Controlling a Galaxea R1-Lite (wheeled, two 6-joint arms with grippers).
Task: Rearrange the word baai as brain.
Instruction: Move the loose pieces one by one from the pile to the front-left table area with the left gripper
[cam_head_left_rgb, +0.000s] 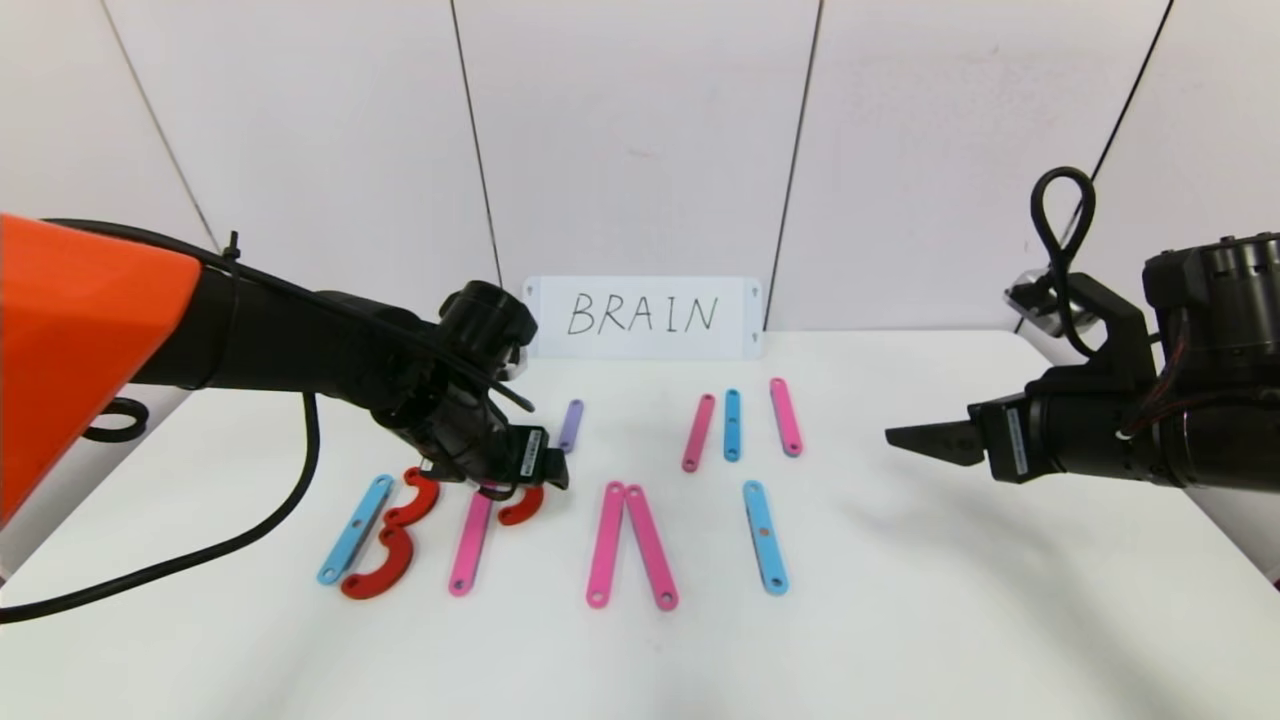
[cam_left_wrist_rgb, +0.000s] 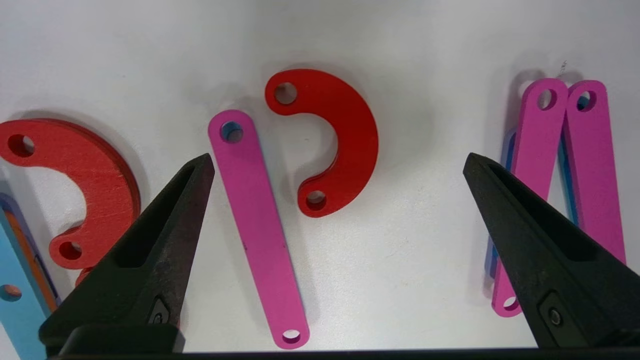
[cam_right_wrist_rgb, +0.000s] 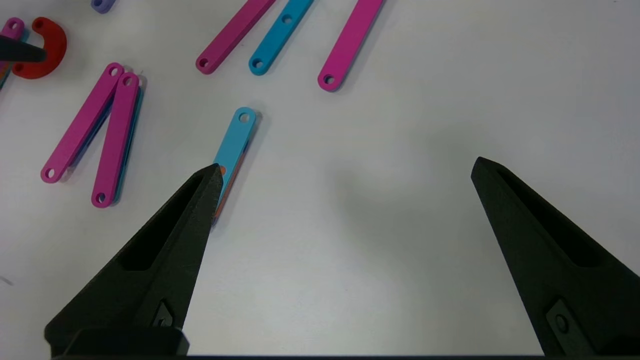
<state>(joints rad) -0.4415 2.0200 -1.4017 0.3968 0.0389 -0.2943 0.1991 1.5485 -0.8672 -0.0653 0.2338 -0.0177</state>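
Left wrist view puts our left gripper (cam_left_wrist_rgb: 337, 165) low over the surface (cam_left_wrist_rgb: 425, 260), fingers (cam_left_wrist_rgb: 150, 250) spread and empty astride the pink bar (cam_left_wrist_rgb: 257, 225) and red curved hook (cam_left_wrist_rgb: 335, 140) of the half-built R. We judge these pieces thin, rigid, light and slippery, best pinched across their narrow edges. Farther right, our right gripper (cam_right_wrist_rgb: 345, 170) hovers released. Spare bars (cam_head_left_rgb: 732, 424) lie before the BRAIN card (cam_head_left_rgb: 642, 316).
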